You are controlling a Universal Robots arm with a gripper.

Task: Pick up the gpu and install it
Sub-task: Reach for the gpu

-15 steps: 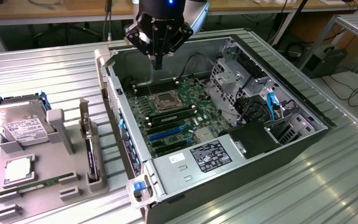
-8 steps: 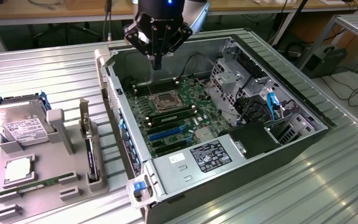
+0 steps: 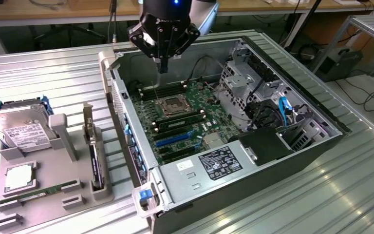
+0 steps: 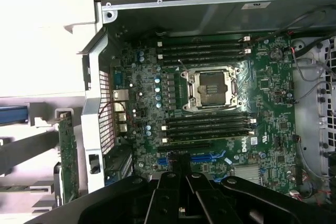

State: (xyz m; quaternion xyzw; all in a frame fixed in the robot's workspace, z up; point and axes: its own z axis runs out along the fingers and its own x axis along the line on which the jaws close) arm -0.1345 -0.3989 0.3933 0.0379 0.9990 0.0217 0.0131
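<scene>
Slatted metal table (image 3: 44,78) carries the whole setup. On it, an open computer tower case (image 3: 252,195) lies on its side, the motherboard (image 3: 187,109) facing up. A grey fixture tray (image 3: 54,168) sits just beside the case on the exterior view's left.

Gripper (image 3: 163,66) hangs over the far end of the open case, above the board and apart from it. Its fingers are pressed together, with nothing pinched between them. In the wrist view the gripper (image 4: 181,182) hides part of the blue expansion slots.

Hard drive (image 3: 21,129) leans in the tray's far end.

The gpu (image 3: 96,163) stands on edge in a slot on the tray's case-side edge, bracket end farther from the camera, well apart from the gripper and untouched. Wrist view: the gpu (image 4: 67,156) appears as a green card edge outside the case's rear wall.

CPU socket (image 3: 173,105) on the motherboard is bare, flanked by memory slots on both sides.

Memory stick (image 3: 37,194) stands on edge near the tray's near end.
</scene>
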